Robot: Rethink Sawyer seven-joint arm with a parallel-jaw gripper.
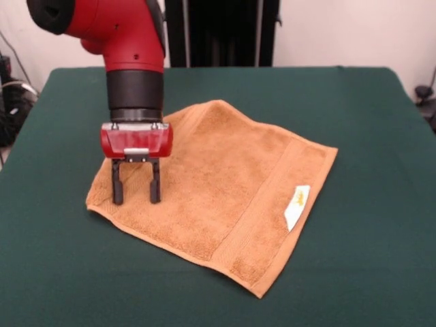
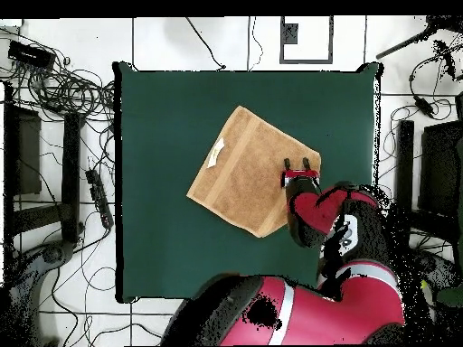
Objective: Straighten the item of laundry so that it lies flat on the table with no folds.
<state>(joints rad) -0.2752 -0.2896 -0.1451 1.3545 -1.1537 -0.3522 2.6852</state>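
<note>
The orange-tan towel lies spread on the dark green table, turned like a diamond, with its white label near its right corner. It looks flat, with no visible fold. My gripper is tilted over the towel's left corner, its two black fingers apart and open, tips at or just above the cloth and holding nothing. In the overhead view the towel sits mid-table, the label near its left edge, and the gripper at its right corner.
The red and black arm reaches in over the table's near-robot side. Cables and equipment lie on the floor around the table. Green cloth surrounds the towel on all sides.
</note>
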